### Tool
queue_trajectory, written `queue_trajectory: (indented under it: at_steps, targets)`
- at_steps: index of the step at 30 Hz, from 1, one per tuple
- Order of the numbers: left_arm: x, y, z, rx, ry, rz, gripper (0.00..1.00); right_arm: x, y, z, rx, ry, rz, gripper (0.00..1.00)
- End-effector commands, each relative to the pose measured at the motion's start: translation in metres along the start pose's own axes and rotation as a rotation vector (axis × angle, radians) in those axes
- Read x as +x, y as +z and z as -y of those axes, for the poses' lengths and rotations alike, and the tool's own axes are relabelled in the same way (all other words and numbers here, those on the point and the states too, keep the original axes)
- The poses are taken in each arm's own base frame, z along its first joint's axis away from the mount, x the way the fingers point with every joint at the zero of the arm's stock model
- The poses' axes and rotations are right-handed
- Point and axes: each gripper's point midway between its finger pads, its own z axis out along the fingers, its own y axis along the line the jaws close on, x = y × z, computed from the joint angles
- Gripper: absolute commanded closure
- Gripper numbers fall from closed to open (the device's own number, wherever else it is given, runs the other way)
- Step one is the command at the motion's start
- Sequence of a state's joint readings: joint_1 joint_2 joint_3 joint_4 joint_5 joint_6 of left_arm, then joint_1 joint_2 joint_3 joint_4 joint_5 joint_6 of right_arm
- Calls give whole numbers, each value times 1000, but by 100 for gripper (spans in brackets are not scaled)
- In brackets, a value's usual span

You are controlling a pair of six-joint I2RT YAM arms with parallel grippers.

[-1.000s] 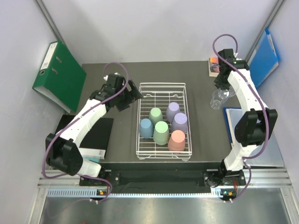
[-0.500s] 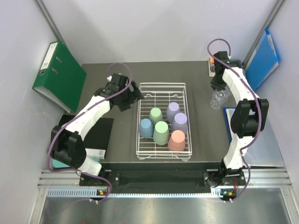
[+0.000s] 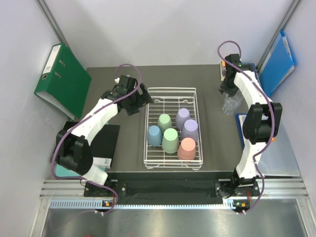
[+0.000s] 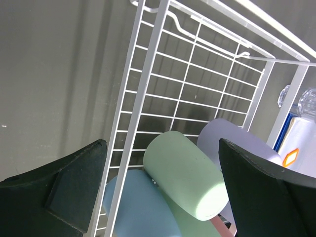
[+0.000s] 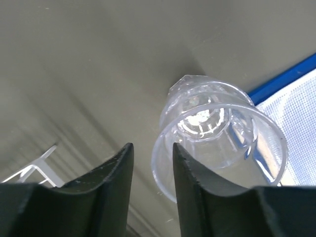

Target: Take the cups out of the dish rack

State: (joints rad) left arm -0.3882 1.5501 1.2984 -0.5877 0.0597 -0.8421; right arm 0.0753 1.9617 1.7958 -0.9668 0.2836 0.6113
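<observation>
White wire-grid dish rack (image 3: 172, 89): 6 tapered plastic cups, i.e. 2 mint green (image 3: 171, 140), 2 lilac (image 3: 189, 130), 1 lt blue (image 3: 154, 136), 1 salmon (image 3: 186, 148). L gripper (image 3: 142, 97) fingers wide, empty, rack ahead. R gripper (image 5: 153, 148) fingers narrowly apart; 1 clear glass (image 5: 217, 133), rim edge in gap.

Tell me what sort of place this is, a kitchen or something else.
Probably a robotics test booth, not a kitchen: robot arms bolted to a dark table, bare white walls, a green binder at the side.

Left arm (image 3: 98, 116) reaches forward, angled in toward the middle, left gripper (image 4: 162, 144) spread wide. Right arm (image 3: 256, 98) is stretched way out, wrist tipped down, right gripper (image 5: 152, 155) open just a crack, I think.
</observation>
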Motion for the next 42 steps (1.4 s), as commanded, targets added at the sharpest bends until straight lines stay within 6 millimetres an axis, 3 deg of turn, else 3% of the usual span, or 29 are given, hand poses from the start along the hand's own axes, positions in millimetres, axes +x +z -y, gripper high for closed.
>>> queue_trajectory:
  at_steps: [1,6,8,9,10,11,13,14,16,17,23,27,34,42]
  targets:
    - [-19,-12,22,53,30,56,1,-44,-59,-17,-166,76,142,57]
    - [-26,-25,42,81,122,107,1,-64,-130,-37,-405,126,286,42]
    - [-23,-34,59,91,198,132,1,-57,-165,-42,-535,112,329,34]
    - [-21,-35,61,65,231,150,1,-63,-182,-49,-609,105,386,32]
    - [-22,-41,72,75,263,172,1,-49,-198,-48,-678,83,388,26]
    - [-7,-45,86,88,334,169,1,-42,-209,-49,-716,70,400,24]
    - [-1,-51,99,84,394,201,1,-24,-228,-49,-788,22,431,21]
    - [14,-54,110,106,439,192,1,-10,-235,-54,-807,-16,431,21]
    - [22,-59,119,120,463,201,1,11,-235,-44,-768,-42,438,20]
    - [33,-62,126,138,491,190,1,29,-240,-51,-787,-85,424,20]
    - [75,-61,139,146,564,140,1,79,-217,-30,-731,-103,379,20]
    - [100,-62,154,155,620,133,1,88,-217,-22,-732,-109,377,20]
    - [138,-55,166,162,676,90,1,78,-253,-10,-789,-82,449,20]
    - [134,-54,165,142,645,120,1,105,-233,0,-763,-138,384,19]
